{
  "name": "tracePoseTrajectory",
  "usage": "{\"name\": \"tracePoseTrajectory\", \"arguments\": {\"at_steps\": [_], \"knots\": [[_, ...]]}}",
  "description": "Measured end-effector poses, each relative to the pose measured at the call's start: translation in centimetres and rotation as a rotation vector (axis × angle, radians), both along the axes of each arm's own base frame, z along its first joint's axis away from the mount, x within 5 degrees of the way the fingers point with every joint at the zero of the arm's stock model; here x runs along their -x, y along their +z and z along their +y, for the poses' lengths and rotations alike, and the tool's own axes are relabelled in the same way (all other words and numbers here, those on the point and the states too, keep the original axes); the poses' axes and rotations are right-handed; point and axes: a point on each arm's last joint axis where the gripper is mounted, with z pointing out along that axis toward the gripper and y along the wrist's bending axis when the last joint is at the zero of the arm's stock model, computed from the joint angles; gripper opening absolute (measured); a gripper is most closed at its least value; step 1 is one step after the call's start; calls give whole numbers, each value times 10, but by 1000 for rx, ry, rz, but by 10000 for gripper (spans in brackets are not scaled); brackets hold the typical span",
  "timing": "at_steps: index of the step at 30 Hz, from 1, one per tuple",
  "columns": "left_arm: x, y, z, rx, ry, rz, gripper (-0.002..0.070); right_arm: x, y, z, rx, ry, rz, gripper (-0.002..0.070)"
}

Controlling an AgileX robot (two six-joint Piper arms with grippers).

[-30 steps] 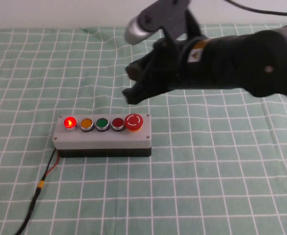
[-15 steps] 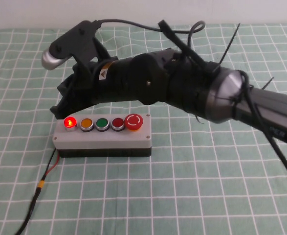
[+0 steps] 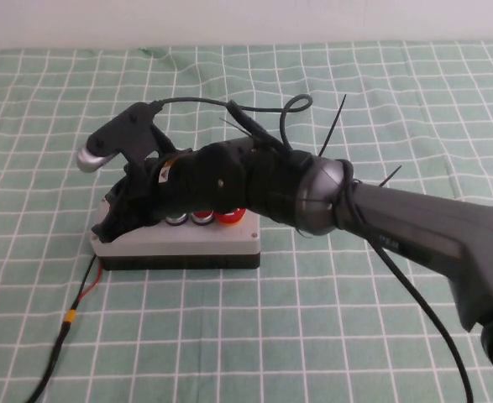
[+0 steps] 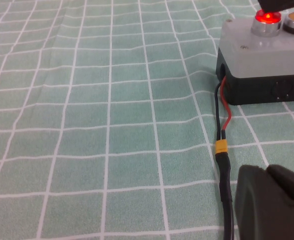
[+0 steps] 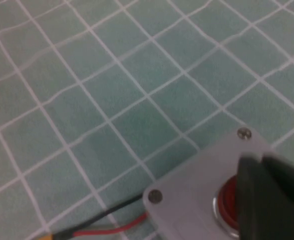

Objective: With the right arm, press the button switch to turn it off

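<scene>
My right hand [image 3: 116, 220] is down over the left end of the grey box [image 3: 187, 245], covering the button switch [image 4: 267, 19], which glows red. Can't tell either hand's grip; left hand [image 4: 272, 200] sits near-left.

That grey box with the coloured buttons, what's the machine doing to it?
The thick dark-grey right arm has reached across the green checked cloth and set its black tool down over the left end of the grey button box, on the small round bright-red button. The left wrist view shows that button glowing red, so it is not off yet. The left tool sits low beside the box's black cable, idle.
</scene>
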Motion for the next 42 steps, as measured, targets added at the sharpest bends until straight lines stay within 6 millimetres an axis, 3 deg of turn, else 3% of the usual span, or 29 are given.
{"name": "tracePoseTrajectory", "arguments": {"at_steps": [3, 10, 12, 17, 21, 28, 32, 36, 42], "knots": [[0, 0, 0, 0, 0, 0, -4, 7, 28, -6, -9, 19, -15, -16], [0, 0, 0, 0, 0, 0, -4, 43, 160, -57, -68, 54, -215, -16], [0, 0, 0, 0, 0, 0, -4, 55, 186, -76, -54, 59, -242, -16], [0, 0, 0, 0, 0, 0, -4, 85, 219, -120, -24, 34, -292, -16], [0, 0, 0, 0, 0, 0, -4, 111, 217, -150, -22, 21, -305, -16], [0, 0, 0, 0, 0, 0, -4, 155, 185, -196, 15, 33, -210, -16], [0, 0, 0, 0, 0, 0, -4, 182, 183, -221, 31, 57, -151, -16], [0, 0, 0, 0, 0, 0, -4, 204, 191, -240, 38, 89, -106, -16], [0, 0, 0, 0, 0, 0, -4, 214, 191, -247, 50, 113, -58, -16]]}}
